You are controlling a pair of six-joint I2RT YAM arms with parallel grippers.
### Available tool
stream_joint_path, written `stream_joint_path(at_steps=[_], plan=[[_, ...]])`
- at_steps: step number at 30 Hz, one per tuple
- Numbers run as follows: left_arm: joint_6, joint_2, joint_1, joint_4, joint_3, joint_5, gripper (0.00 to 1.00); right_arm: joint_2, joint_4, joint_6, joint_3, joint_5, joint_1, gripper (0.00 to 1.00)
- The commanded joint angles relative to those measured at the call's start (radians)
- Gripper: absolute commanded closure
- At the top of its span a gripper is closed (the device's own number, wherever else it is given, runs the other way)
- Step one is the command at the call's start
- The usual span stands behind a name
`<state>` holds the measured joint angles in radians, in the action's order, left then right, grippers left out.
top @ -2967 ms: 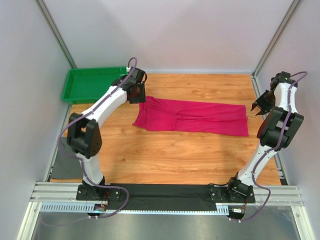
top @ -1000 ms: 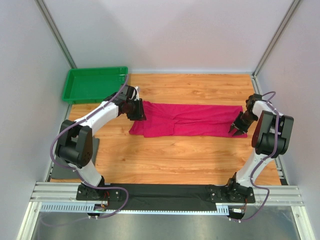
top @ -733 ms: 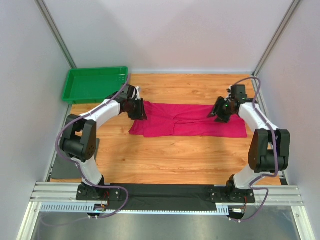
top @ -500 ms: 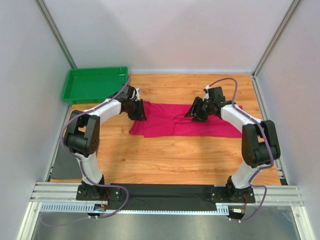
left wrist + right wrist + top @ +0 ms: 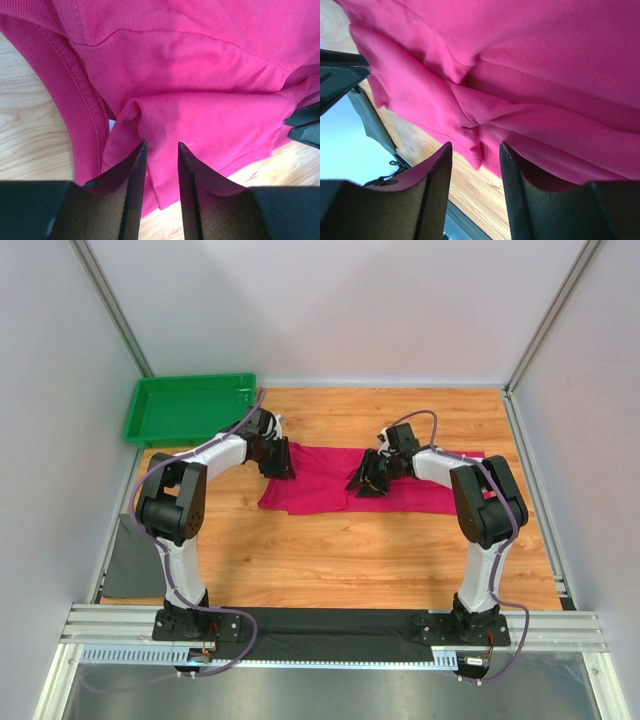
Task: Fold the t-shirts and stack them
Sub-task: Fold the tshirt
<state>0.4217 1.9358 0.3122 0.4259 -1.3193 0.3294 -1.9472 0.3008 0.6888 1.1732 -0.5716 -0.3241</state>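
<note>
One magenta-pink t-shirt (image 5: 320, 475) lies flat in a long band across the wooden table. It fills the left wrist view (image 5: 200, 75) and the right wrist view (image 5: 545, 75). My left gripper (image 5: 280, 462) is low over the shirt's left end, with its jaws (image 5: 161, 145) a little apart and wrinkled fabric under the tips. My right gripper (image 5: 362, 482) is low over the shirt's middle near its front edge, part open (image 5: 475, 145) and closing, with a fold of the shirt between the fingertips. Each gripper shows at the edge of the other's wrist view.
A green tray (image 5: 135, 415) stands at the back left corner. A grey mat (image 5: 130, 560) lies on the table's front left corner. A black strip (image 5: 330, 625) runs along the near edge by the arm bases. Walls close in both sides.
My right gripper has swept from the shirt's right end leftward to its middle. My left gripper came down onto the shirt's left end and has stayed there.
</note>
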Motion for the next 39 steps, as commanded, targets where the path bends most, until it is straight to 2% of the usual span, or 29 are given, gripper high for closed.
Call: stream_joint_path(at_steps=[1, 11, 16, 20, 26, 27, 31, 32, 39], plan=[[0.000, 0.011, -0.005, 0.001, -0.034, -0.013, 0.62, -0.010, -0.052, 0.029, 0.034, -0.030, 0.000, 0.56], [-0.026, -0.041, -0.005, 0.045, -0.015, -0.096, 0.60, -0.039, -0.086, 0.066, 0.032, -0.039, -0.012, 0.65], [-0.015, -0.003, -0.005, 0.033, -0.027, -0.058, 0.61, -0.052, -0.091, 0.090, 0.037, -0.048, -0.013, 0.75], [-0.003, 0.020, -0.007, 0.014, -0.038, -0.041, 0.64, -0.061, -0.098, 0.104, 0.042, -0.053, -0.016, 0.76], [0.000, 0.032, -0.012, 0.022, -0.069, -0.024, 0.76, -0.070, -0.114, 0.121, 0.046, -0.068, -0.018, 0.77], [0.000, 0.032, -0.013, 0.022, -0.069, -0.023, 0.82, -0.068, -0.117, 0.126, 0.048, -0.073, -0.018, 0.79], [0.006, 0.029, -0.024, 0.024, -0.080, -0.021, 0.96, -0.055, -0.124, 0.144, 0.057, -0.068, -0.016, 0.99], [0.009, 0.029, -0.027, 0.024, -0.083, -0.021, 1.00, -0.053, -0.120, 0.146, 0.062, -0.063, -0.016, 1.00], [0.029, 0.048, -0.054, 0.016, -0.116, 0.000, 1.00, -0.078, -0.094, 0.143, 0.121, -0.056, -0.006, 1.00]])
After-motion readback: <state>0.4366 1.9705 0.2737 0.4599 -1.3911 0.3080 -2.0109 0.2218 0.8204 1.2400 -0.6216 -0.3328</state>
